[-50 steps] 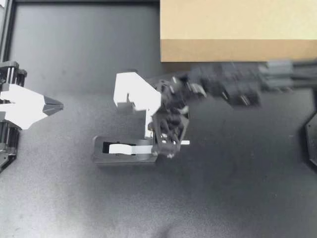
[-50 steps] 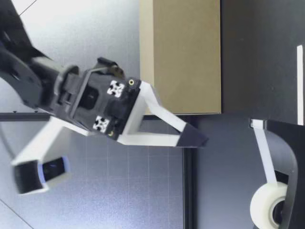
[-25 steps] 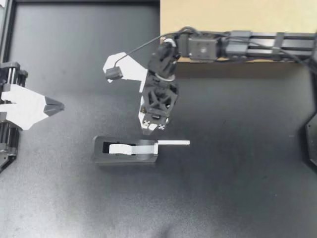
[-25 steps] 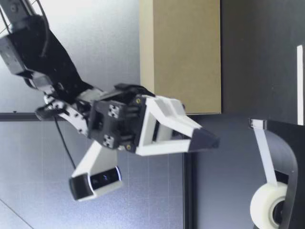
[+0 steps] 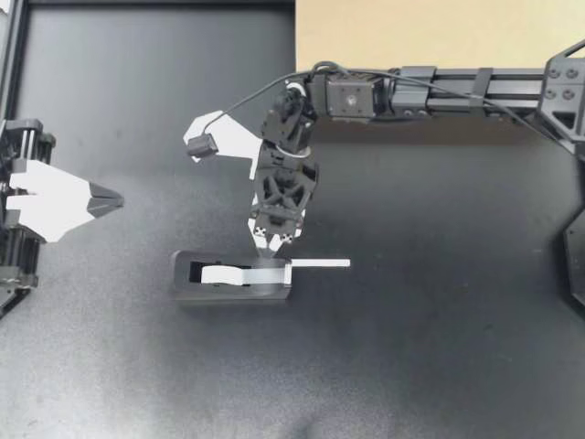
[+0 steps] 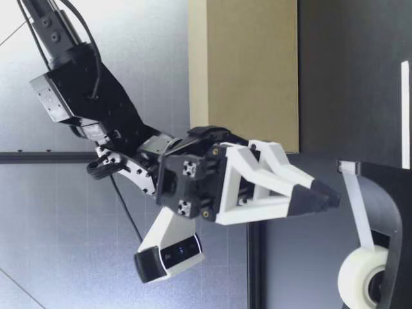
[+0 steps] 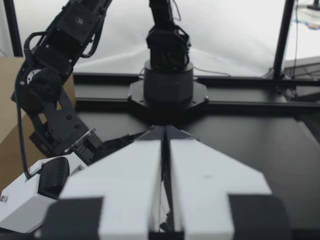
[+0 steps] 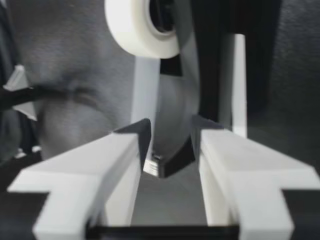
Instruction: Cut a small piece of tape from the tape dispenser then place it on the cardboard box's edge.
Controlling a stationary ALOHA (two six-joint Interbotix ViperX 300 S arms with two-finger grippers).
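The black tape dispenser (image 5: pixel 233 279) lies at mid-table with its white roll (image 6: pixel 360 277) inside. A white stick lies flat behind it, reaching out past its cutter end. My right gripper (image 5: pixel 271 245) points down just behind that cutter end, open, with nothing held. In the right wrist view the gripper (image 8: pixel 171 132) hangs over the dispenser's cutter tip (image 8: pixel 170 161), with the roll (image 8: pixel 142 27) ahead. My left gripper (image 5: pixel 101 197) is shut and empty at the table's left edge, far from the dispenser. The cardboard box (image 5: pixel 439 32) stands at the back right.
My right arm (image 5: pixel 457 87) runs along the box's front edge. The right arm's base (image 7: pixel 170 80) shows across the table in the left wrist view. Bare black tabletop (image 5: pixel 439 347) lies in front of and to the right of the dispenser.
My right gripper has opened, swung back off the stick's end and sunk toward the dispenser's cutter. The left arm has not moved.
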